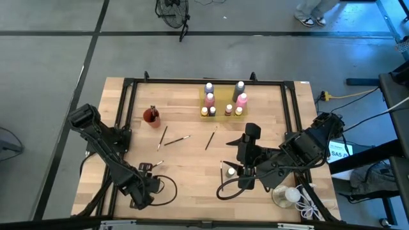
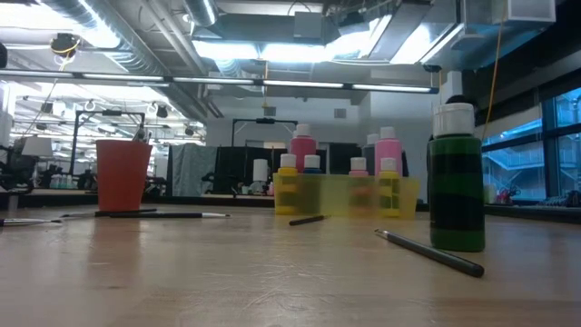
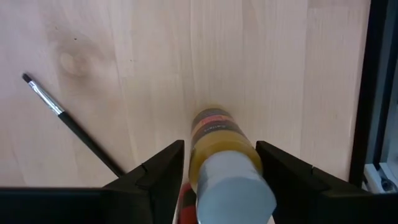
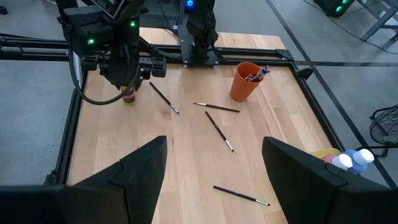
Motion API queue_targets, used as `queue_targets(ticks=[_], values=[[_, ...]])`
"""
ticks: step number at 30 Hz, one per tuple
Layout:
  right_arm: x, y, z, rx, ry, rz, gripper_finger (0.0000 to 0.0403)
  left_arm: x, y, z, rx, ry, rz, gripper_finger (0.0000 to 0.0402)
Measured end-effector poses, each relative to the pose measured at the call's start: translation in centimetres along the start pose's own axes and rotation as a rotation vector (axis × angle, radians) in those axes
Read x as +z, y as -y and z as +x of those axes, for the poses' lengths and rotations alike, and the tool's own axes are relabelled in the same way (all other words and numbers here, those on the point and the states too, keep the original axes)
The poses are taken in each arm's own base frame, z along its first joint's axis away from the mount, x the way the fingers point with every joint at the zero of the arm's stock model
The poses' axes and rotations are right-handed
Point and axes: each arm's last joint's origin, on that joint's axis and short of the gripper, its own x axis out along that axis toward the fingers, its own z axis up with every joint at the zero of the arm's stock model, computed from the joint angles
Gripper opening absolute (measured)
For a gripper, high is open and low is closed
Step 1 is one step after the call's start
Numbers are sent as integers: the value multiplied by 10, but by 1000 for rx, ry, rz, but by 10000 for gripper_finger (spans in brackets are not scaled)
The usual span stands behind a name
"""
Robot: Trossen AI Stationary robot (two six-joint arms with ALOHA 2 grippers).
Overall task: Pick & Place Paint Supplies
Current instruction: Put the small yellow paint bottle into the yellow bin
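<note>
A small yellow paint bottle with a white cap point(image 3: 219, 155) is between the open jaws of the left gripper point(image 3: 221, 171), standing on the pale wooden table point(image 1: 192, 160) near its front left corner. The right gripper point(image 4: 214, 165) is held with jaws spread above the table's middle

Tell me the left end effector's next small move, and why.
Probably close the jaws. The left end effector has its open fingers on both sides of the yellow paint bottle, which seems to stand on the table, far from the yellow tray where the other bottles are gathered.
</note>
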Motion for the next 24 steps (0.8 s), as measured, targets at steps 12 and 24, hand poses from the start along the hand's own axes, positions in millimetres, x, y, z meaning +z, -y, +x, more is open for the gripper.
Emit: queue_targets(ticks=[12,24], values=[[0,0,0,1,0,2,268,4,5,17,18,-18,-1,155],[0,0,0,18,-9,27,268,3,2,13,7,-40,-34,138]])
